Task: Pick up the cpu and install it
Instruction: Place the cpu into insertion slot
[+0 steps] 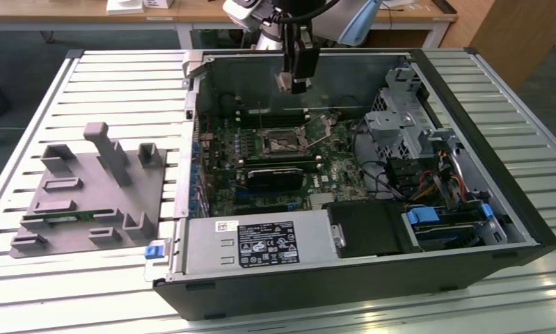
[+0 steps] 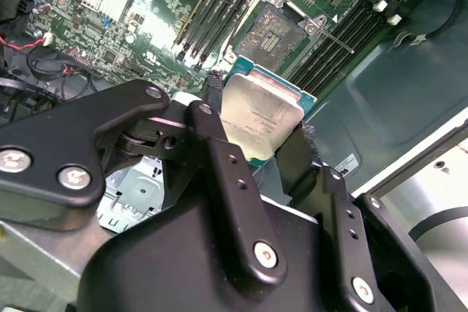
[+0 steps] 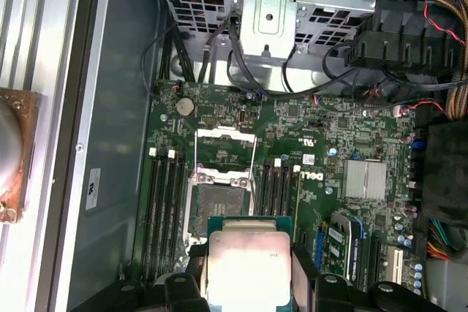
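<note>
My gripper (image 1: 294,82) hangs over the open computer case (image 1: 500,209), above the far part of the motherboard (image 1: 333,167). It is shut on the cpu (image 2: 262,116), a flat silver square with a thin green edge, clamped by two opposite sides between the black fingers (image 2: 219,151). In the first wrist view the cpu (image 3: 247,262) sits between the fingertips, just off the open socket (image 3: 216,199). The socket (image 2: 276,33) lies bare below with its metal frame lifted, and in the exterior view the socket (image 1: 282,142) is below and in front of the gripper.
A grey fixture block (image 1: 92,188) on the slatted table at the exterior view's left holds a green memory stick (image 1: 64,219). Inside the case are a power supply (image 1: 259,247), a metal drive cage (image 1: 399,118), loose cables (image 1: 426,184) and memory slots (image 3: 164,210) beside the socket.
</note>
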You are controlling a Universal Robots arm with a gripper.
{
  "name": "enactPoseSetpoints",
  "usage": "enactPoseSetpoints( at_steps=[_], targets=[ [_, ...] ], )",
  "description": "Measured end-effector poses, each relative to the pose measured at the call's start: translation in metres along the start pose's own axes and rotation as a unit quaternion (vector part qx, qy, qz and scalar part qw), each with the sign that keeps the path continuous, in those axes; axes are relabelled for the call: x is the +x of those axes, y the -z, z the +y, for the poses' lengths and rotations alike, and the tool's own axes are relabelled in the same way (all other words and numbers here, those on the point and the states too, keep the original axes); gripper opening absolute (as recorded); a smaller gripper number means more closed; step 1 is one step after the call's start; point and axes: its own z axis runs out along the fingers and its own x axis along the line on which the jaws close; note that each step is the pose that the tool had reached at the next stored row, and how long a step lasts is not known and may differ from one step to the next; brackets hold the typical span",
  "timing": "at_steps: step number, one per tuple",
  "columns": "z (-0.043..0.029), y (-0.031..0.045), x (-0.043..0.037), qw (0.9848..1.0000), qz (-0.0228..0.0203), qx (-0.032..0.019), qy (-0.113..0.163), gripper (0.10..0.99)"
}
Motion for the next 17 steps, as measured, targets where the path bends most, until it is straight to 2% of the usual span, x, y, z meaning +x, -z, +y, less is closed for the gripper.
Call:
enactPoseSetpoints(
  at_steps=[17],
  targets=[
    [-0.0003,-0.0046,0.0000,1.0000,0.0000,0.0000,0.000,0.541]
  ],
)
